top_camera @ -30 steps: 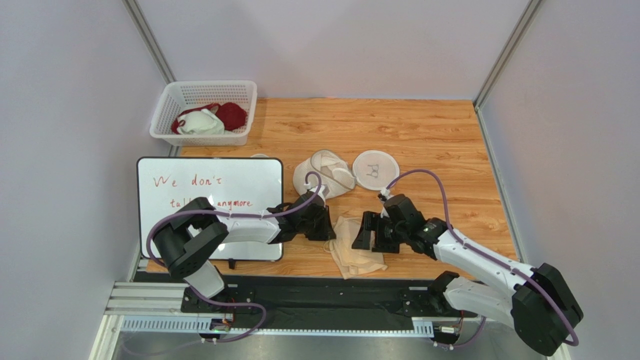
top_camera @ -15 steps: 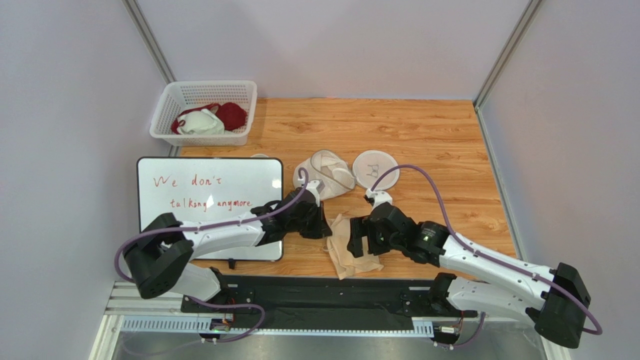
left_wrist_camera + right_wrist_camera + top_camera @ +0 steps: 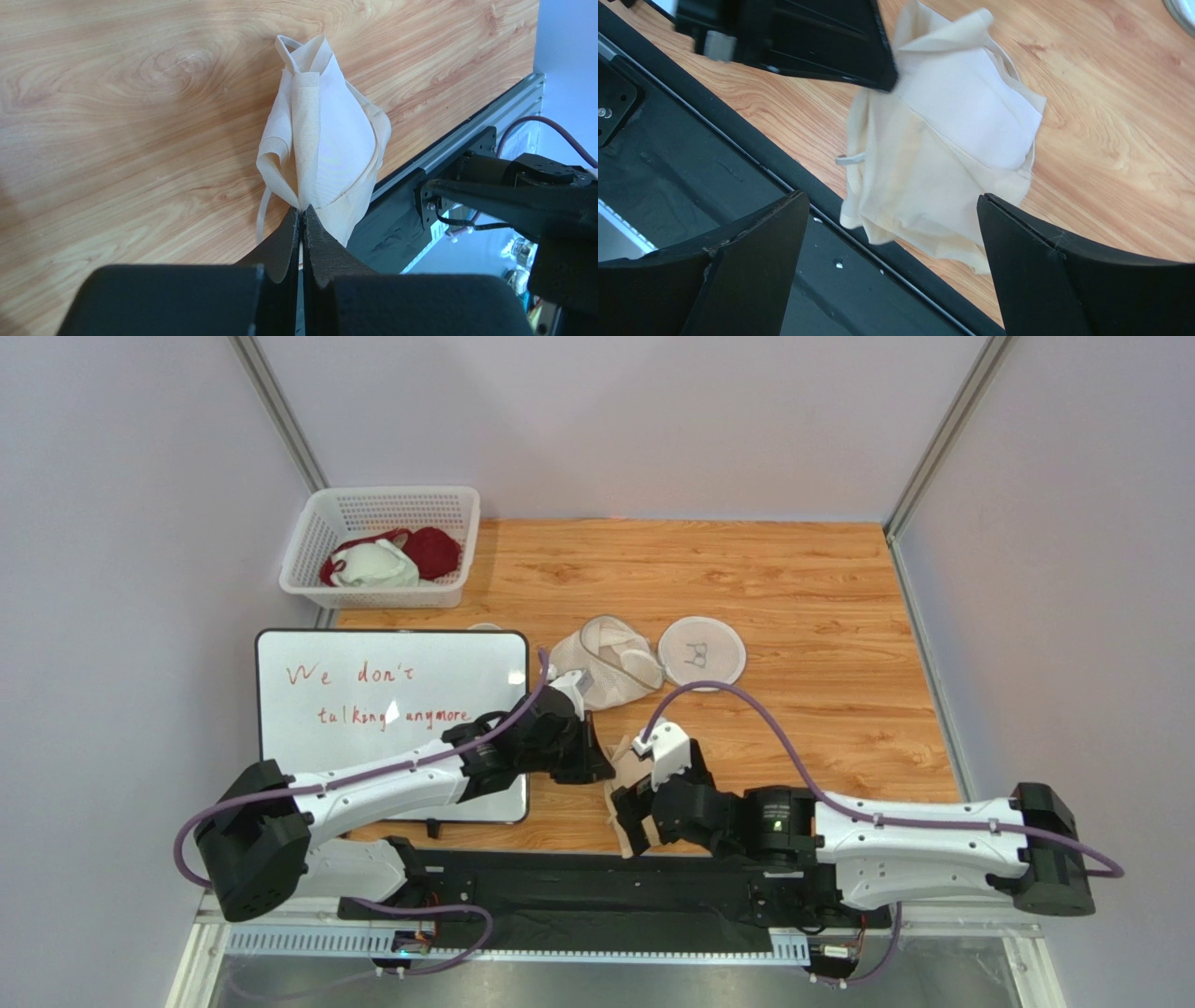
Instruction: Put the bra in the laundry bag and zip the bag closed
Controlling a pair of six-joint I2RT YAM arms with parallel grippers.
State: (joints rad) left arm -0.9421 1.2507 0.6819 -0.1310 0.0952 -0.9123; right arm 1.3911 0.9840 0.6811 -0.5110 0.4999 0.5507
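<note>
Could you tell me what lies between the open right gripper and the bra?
Nothing: in the right wrist view the bra shows unobstructed between the fingers of the right gripper; the left gripper pinches its far edge.

Whiteboard [image 3: 407, 679]: "We don't talking anymore"

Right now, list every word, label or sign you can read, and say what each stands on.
"We don't": red handwriting, top line on the whiteboard.
"talking anymore": red handwriting, second line of the same board, smudged in the middle.
The laundry bag has no words, only a small black bra drawing on its round face.
Nothing else is legible.
</note>
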